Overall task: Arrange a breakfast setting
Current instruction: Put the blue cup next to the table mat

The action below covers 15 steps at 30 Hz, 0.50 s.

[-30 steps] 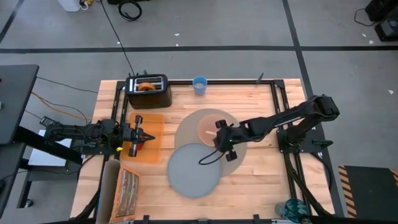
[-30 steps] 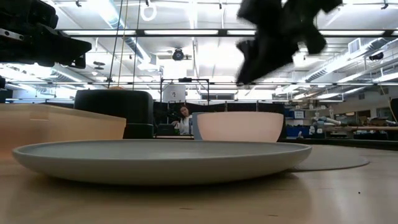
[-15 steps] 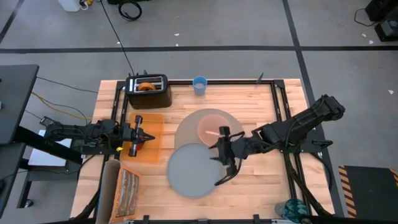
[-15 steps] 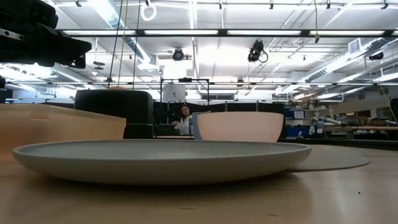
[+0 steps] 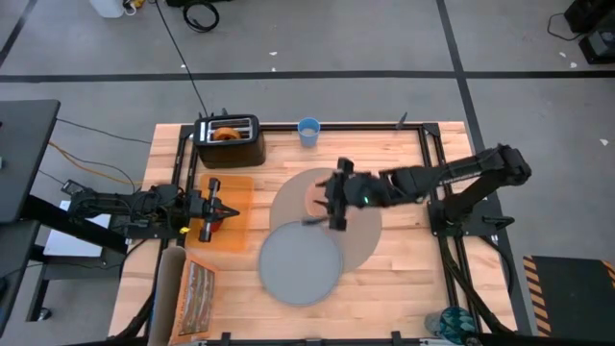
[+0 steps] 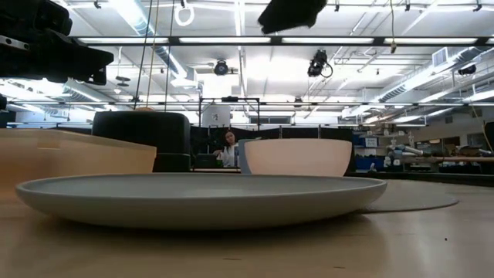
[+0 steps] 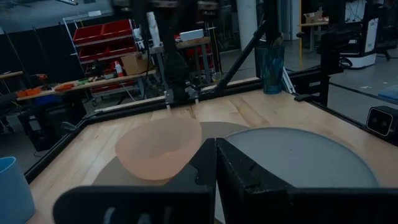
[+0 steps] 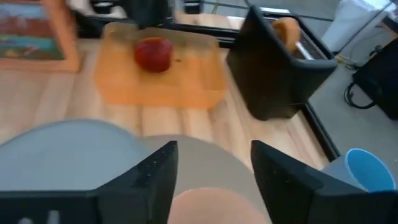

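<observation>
The pink bowl (image 5: 313, 196) stands on the round grey-tan mat (image 5: 370, 229). The grey plate (image 5: 301, 261) lies at the near side, its far edge over the mat. My right gripper (image 5: 327, 204) hovers open above the bowl (image 8: 217, 208), touching nothing; it also shows in its wrist view (image 8: 214, 165). The red apple (image 8: 153, 53) lies in the orange tray (image 8: 161, 78). My left gripper (image 7: 216, 155) is shut and empty, held over the tray (image 5: 240, 192). The blue cup (image 5: 308, 131) stands at the far edge. The bagel (image 5: 227, 134) sticks out of the toaster. What looks like a spoon lies in the pink bowl.
The black toaster (image 5: 231, 142) stands at the far left corner. A cardboard box (image 5: 197, 288) lies at the near left. Black frame rails (image 5: 437, 183) run along the table's sides. A person (image 6: 228, 147) sits far off in the room.
My right gripper first swung toward the table's near edge, over the plate's right rim. It then came back toward the far left and turned, and now stands over the pink bowl. Bowl, plate and mat have stayed in place.
</observation>
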### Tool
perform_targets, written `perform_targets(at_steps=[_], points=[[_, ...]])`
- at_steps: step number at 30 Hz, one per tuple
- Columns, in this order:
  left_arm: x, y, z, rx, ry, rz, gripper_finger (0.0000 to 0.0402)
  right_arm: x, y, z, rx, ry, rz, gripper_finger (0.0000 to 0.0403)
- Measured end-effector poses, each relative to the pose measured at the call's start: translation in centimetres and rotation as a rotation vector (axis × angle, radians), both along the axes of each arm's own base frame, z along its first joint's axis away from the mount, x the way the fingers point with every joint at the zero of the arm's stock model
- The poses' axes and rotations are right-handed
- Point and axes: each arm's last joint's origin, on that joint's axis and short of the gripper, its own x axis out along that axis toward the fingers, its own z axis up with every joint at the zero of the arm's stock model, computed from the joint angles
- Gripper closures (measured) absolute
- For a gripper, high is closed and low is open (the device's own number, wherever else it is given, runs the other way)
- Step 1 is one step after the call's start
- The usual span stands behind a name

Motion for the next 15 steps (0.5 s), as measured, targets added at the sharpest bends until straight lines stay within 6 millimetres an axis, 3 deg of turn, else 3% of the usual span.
perform_targets(at_steps=[8,15], points=[[0.0,0.0,0.0,0.000,0.003,-0.001,0.0392,4.0,-7.8,-2.6,0.002,-0.004,-0.026,0.0122],[0.0,0.0,0.0,0.000,0.002,-0.001,0.0392,6.4,-16.0,-4.5,-0.021,0.080,-0.099,0.0124]])
